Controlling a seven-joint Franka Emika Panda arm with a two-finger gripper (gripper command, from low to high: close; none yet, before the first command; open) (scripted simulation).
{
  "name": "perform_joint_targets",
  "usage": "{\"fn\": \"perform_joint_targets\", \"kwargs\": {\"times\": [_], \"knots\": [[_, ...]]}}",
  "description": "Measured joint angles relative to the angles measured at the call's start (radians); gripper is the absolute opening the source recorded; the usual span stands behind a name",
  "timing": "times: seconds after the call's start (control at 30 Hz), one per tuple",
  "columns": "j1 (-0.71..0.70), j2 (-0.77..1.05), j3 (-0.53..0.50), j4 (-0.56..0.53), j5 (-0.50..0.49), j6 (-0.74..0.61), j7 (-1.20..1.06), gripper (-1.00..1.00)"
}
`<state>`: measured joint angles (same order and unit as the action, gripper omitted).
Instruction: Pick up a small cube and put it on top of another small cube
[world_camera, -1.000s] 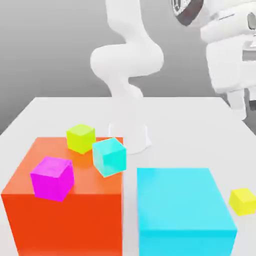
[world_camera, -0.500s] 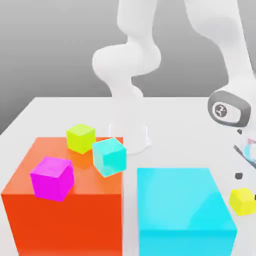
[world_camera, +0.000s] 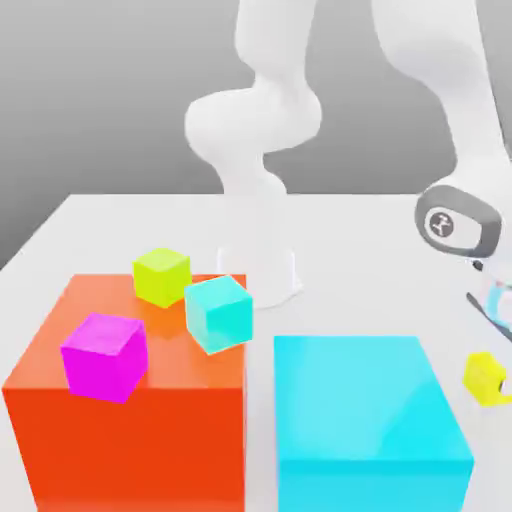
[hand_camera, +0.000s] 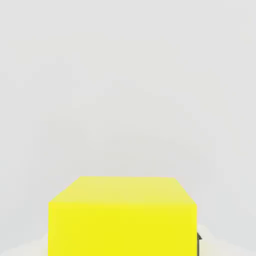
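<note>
Yellow small cube (world_camera: 482, 378) sits between the fingertips of the gripper (hand_camera: 124, 246), which looks closed down to the cube's width and gripping it by opposite faces. Being a cube, it offers no long axis to line up with, and only one arm is there to carry it. In the exterior view it lies just off the three o'clock side of the big cyan block (world_camera: 372, 488). From the held cube, the lime cube (world_camera: 162, 277) and small cyan cube (world_camera: 219, 314) lie between nine and ten o'clock, the magenta cube (world_camera: 105, 358) near nine, all on the big orange block (world_camera: 145, 450). Which one is the target I cannot tell; the carry probably needs height first, then travel toward nine o'clock. Compared with the earlier frame, the yellow cube has shifted toward twelve o'clock, apparently lifted, while the other cubes are unmoved.
</note>
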<state>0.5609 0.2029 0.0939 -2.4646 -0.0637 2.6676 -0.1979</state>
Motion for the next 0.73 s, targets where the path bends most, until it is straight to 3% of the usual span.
{"fn": "perform_joint_targets", "kwargs": {"times": [0.47,0.6,0.63,0.73], "knots": [[-0.559,-0.288,-0.326,0.320,0.036,-0.604,-0.140,-1.00],[-0.581,-0.255,-0.340,0.267,0.052,-0.523,-0.161,-1.00],[-0.581,-0.245,-0.341,0.253,0.054,-0.499,-0.164,1.00],[-0.582,-0.245,-0.341,0.253,0.054,-0.499,-0.164,1.00]]}}
